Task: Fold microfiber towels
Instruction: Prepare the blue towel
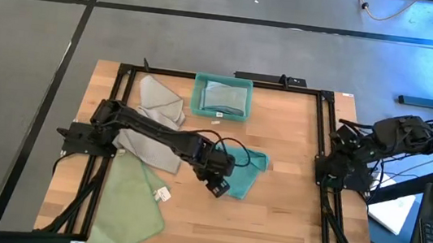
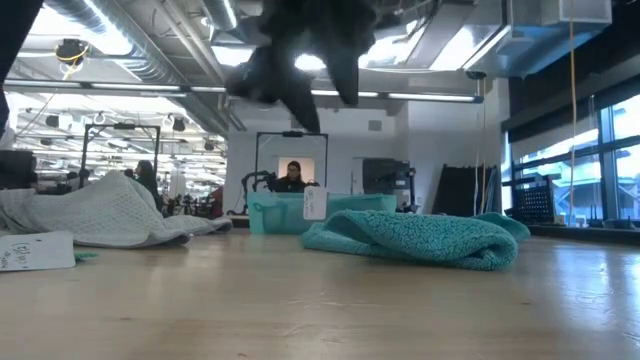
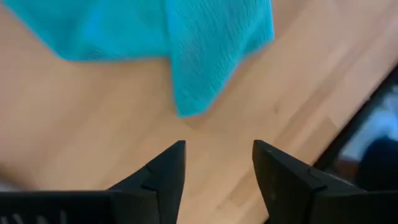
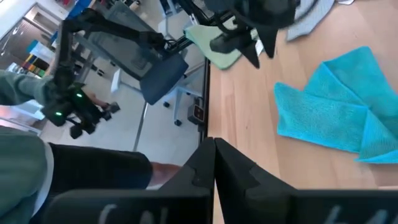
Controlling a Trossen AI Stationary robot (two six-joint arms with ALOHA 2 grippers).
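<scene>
Even, bright lighting is provided from overhead; ceiling strip lights [image 2: 300, 92] are seen glaring in the low view, with daylight admitted through windows [image 2: 590, 170] at the right. Soft shadows are cast on the counter [image 1: 272, 210]. In the low view the near counter surface and the arm overhead are blurred. In the left wrist view, motion blur is noted on the teal towel [image 3: 186, 43].

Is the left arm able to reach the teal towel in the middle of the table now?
Probably yes. The left pincer hangs open just beside the teal towel, over bare wood, and nothing stands between them. The right arm waits folded at the table's right edge, out of the way.
</scene>
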